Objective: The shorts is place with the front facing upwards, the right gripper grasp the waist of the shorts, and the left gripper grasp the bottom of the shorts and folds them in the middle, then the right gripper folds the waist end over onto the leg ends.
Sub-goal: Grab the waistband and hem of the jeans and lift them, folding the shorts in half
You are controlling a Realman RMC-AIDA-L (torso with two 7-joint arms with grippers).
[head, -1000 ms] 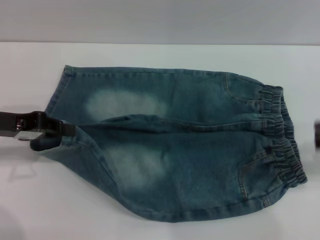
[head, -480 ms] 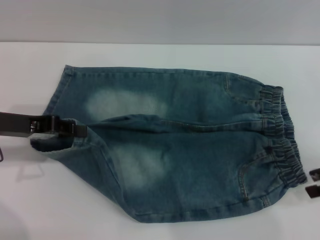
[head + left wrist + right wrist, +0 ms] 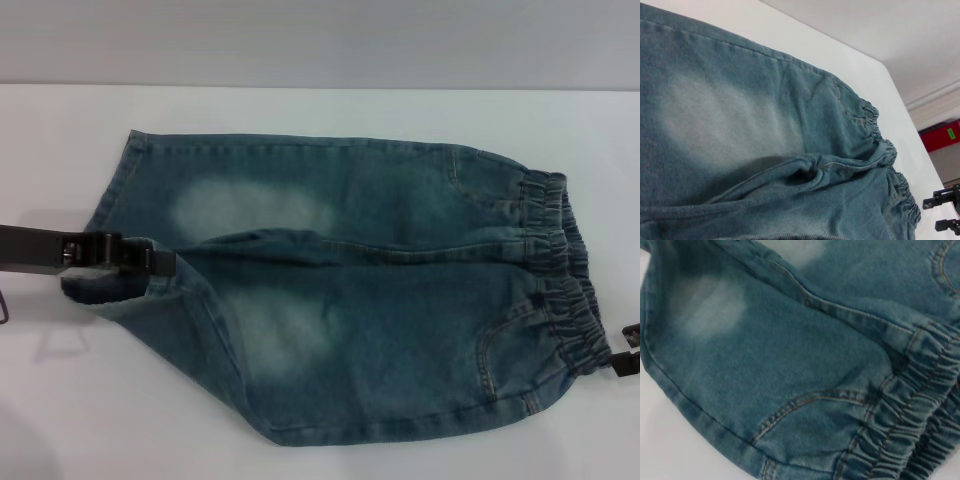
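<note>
A broad white table [image 3: 300, 110] fills the space; behind its far edge rises a plain grey wall [image 3: 320, 40]; off to one side sits something red [image 3: 940, 136].

Prob. lab/test room: bare white table [image 3: 320, 110], plain grey wall [image 3: 320, 40], red cabinet [image 3: 940, 135] behind.

We find no readable text, brand, no. or sign anywhere. The shorts [image 3: 350, 290] carry only tan stitching, no label w/ lettering. In the left wrist view a red object [image 3: 940, 136] in the background bears a small green tag [image 3: 951, 133], but its marks are too small for us to read.
</note>
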